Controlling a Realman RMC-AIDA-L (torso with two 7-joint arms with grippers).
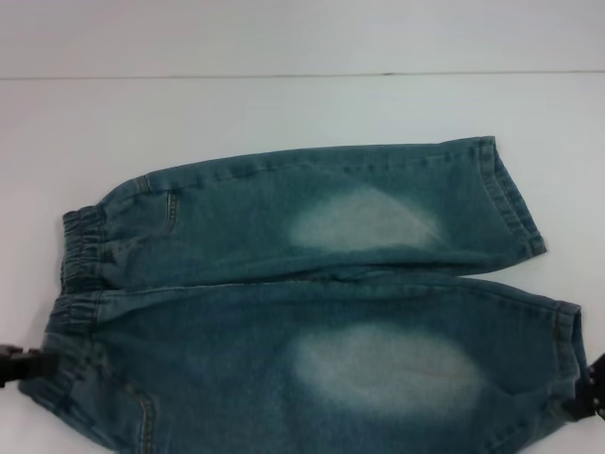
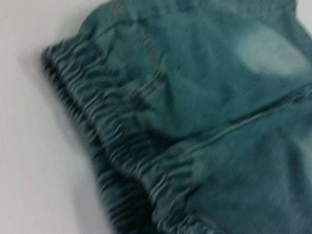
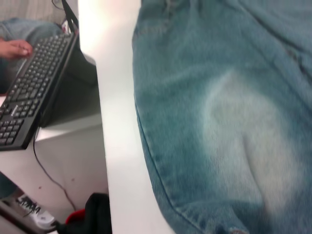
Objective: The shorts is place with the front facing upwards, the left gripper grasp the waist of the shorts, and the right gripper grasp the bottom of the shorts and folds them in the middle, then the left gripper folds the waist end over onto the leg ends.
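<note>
Shorts point(image 1: 312, 293) unfolded; left gripper point(image 1: 19, 364) at waist point(image 1: 80, 274).

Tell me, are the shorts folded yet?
Not yet. The shorts are unfolded, their near side lifted off the white table, waist at the robot's left, leg ends at its right. The left tool sits beside the waist, the right tool by the near leg end. Both folds remain.

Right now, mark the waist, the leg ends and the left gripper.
the waist point(image 1: 80, 248), head view, ruffled elastic band.
the leg ends point(image 1: 515, 199), head view, far leg's stitched hem.
the left gripper point(image 1: 17, 365), head view, black claw beside the waist.
</note>
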